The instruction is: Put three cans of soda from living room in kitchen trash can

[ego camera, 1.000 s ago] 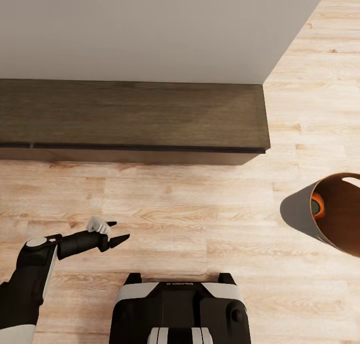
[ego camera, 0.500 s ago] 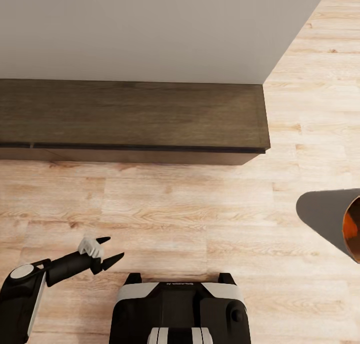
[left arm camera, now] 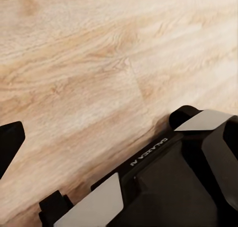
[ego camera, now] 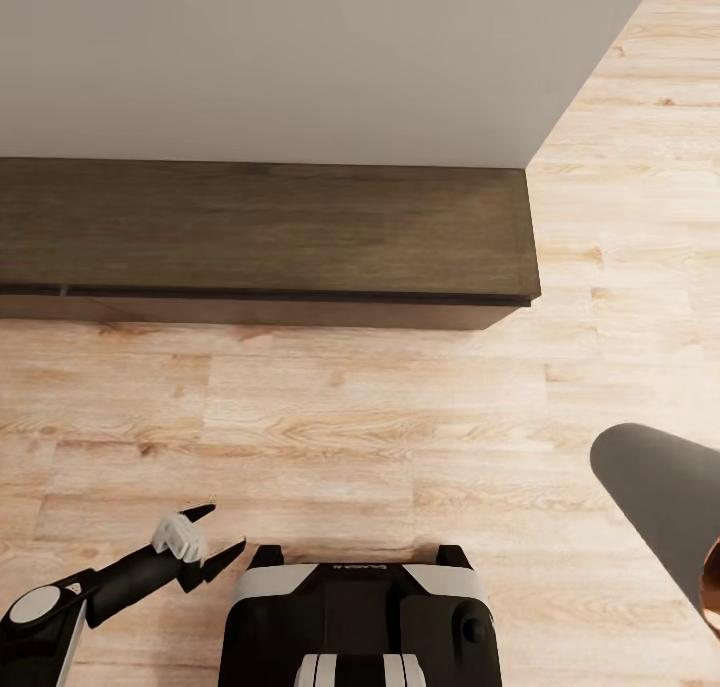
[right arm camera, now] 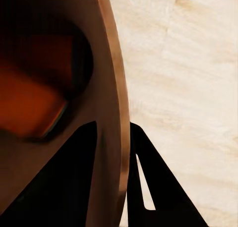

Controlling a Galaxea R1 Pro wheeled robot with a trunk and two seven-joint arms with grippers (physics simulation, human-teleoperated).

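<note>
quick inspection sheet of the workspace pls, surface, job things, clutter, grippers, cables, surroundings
surface: light wood plank floor
job's things: grey trash can held tilted at the head view's right edge; right wrist view shows its coppery rim and an orange can inside
clutter: nothing seen
grippers: left gripper open, holding nothing, low beside the robot base; right gripper fingers clamp the bin's rim, one inside, one outside
cables: nothing seen
surroundings: long dark low cabinet against a pale wall

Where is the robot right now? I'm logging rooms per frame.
Probably a living-room area indoors: light wood plank floor, a long dark low cabinet against a plain white wall. The grey bin hangs tilted at the right edge.
</note>
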